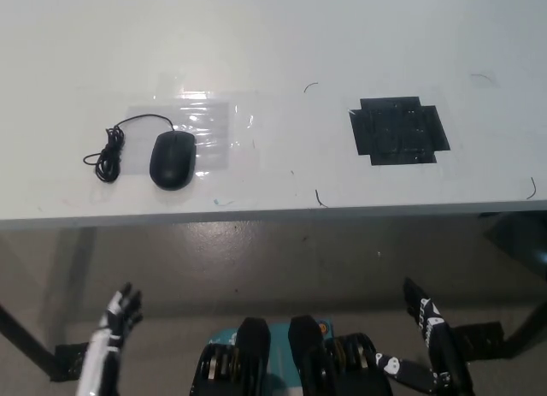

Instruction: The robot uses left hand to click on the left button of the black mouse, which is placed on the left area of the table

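The mouse [173,159] lies near the table's [273,37] front edge, toward its left end, cord [109,150] coiled at its left. The left hand [120,315] hangs below the edge, fingers [128,298] spread, empty, well apart from it. The right hand [423,315] rests low, also open.

Table [273,37] spans top of your view, front edge running across middle. Mouse [173,159] sits on table's left part, near front edge. Cable [115,146] coiled just left of mouse, looping round to its back end. Clear film [209,122] lies flat behind and right of mouse, mouse overlapping its front edge. Tape patch [398,131] well right of mouse, on table's right part. Left hand [121,312] low at your left, below table edge; right hand [425,312] low at right, both apart from table.
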